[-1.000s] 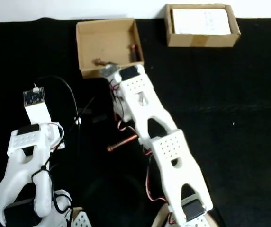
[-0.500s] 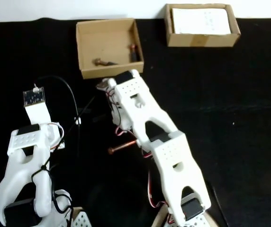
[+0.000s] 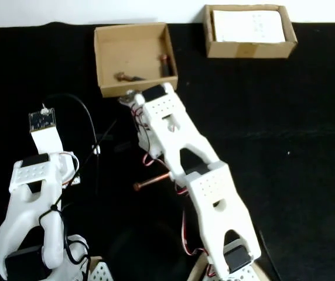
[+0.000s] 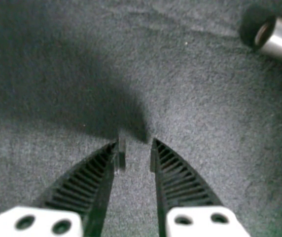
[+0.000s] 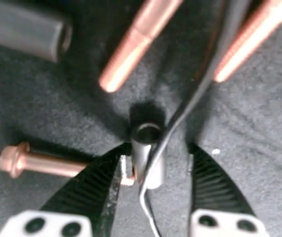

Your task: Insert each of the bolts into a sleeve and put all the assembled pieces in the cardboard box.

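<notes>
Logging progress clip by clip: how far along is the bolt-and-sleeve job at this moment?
Done: two pieces lie in the cardboard box; their assembly is too small to judge. In hand: the right gripper stands open around an upright sleeve. Remaining: three loose bolts and two more sleeves lie on the mat; the left gripper is open, holding nothing.

From my desk I count two cardboard boxes (image 3: pixel 126 52) (image 3: pixel 249 50), one holding two pieces (image 3: pixel 124 76) (image 3: pixel 164 63) and the other a single sheet of paper (image 3: pixel 249 26), while my right wrist camera gives me three copper bolts (image 5: pixel 42 164) (image 5: pixel 136 44) (image 5: pixel 252 37) and two sleeves (image 5: pixel 25 29) (image 5: pixel 141 153), and my left wrist camera one sleeve (image 4: pixel 279 42).
</notes>
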Motion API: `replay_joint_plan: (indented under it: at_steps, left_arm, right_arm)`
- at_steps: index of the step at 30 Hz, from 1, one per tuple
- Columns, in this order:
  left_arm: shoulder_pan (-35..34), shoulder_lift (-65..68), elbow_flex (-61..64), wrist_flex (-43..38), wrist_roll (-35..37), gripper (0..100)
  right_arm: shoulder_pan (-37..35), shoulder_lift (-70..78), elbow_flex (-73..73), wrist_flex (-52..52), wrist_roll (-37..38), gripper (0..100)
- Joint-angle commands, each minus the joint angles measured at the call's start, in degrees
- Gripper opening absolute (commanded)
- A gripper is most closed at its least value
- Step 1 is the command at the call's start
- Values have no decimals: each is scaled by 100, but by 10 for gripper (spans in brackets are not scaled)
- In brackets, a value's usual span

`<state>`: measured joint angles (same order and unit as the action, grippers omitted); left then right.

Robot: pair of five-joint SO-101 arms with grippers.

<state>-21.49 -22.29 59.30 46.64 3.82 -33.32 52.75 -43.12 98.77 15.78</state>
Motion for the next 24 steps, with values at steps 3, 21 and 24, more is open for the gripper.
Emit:
replay_joint_plan:
  at_steps: [3,21,24]
  left_arm:
    - [-31,13,-189,26,-9,104]
    - [-31,233,-479,202,-229,107]
    - [101,400,-971,624,-229,106]
  right_arm:
    - [48,277,-207,-127,26,50]
    - [1560,-1912,-1938,251,-114,6]
    - [1930,-3169,-989,242,-141,6]
